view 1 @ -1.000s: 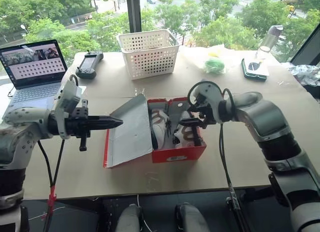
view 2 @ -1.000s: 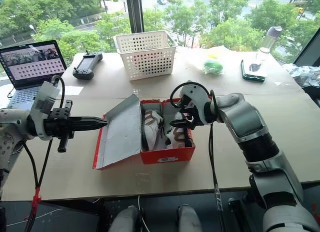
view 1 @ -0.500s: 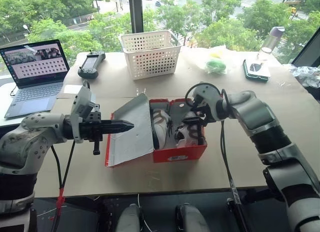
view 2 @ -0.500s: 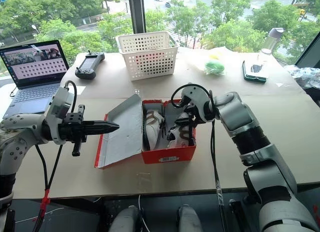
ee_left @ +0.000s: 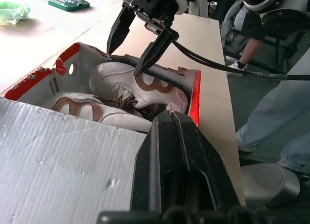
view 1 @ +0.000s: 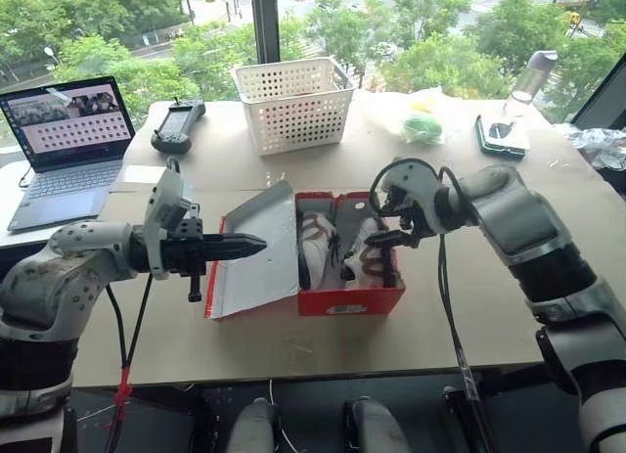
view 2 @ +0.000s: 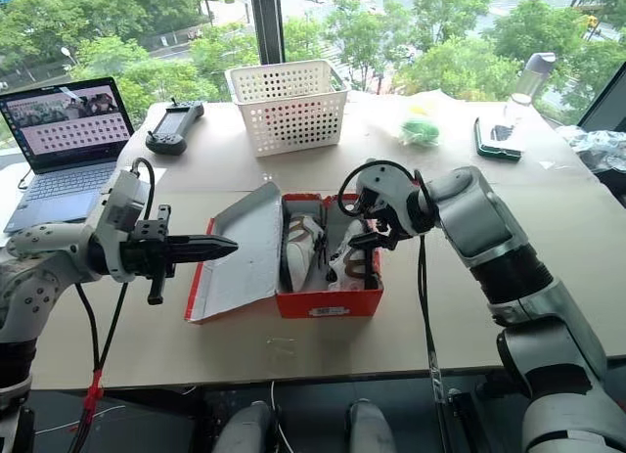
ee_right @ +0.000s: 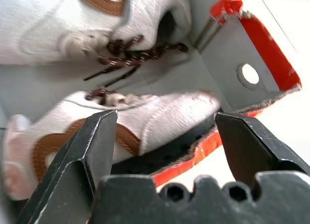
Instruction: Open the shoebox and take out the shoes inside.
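My right claw (view 1: 386, 230) still hovers at the box (view 1: 350, 298), frame centre, fingers spread and empty over the right shoe (ee_left: 145, 86); no grab yet, so both shoes are in there w/ the left shoe (ee_left: 99, 112) alongside. Left claw (view 1: 249, 245), pressed shut, hovers over the open lid (view 1: 256, 248) at left-centre. Basket (view 1: 290, 103), laptop (view 1: 64, 145), controller (view 1: 176, 125) sit well back on the bench (view 1: 469, 306), nothing blocking but the box walls.

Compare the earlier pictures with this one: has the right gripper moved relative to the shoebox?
Yes. The right gripper, jaws open, has shifted slightly sideways at the shoebox, still over the shoes, holding nothing.
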